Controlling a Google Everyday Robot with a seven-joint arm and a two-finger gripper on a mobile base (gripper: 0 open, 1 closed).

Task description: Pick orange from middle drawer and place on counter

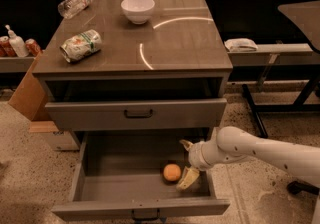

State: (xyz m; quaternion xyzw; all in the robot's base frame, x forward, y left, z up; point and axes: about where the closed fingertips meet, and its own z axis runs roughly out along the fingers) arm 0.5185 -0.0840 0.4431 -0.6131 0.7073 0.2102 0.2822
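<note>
The orange lies on the floor of the open middle drawer, towards its right front. My gripper is inside the drawer just to the right of the orange, its pale fingers spread open, one behind and one in front. It holds nothing. The white arm comes in from the right over the drawer's side. The counter is the glossy brown-grey cabinet top above.
On the counter stand a white bowl, a crushed can and a lying plastic bottle. A partly open drawer sits above the open one. A cardboard box is at the left, a bench at the right.
</note>
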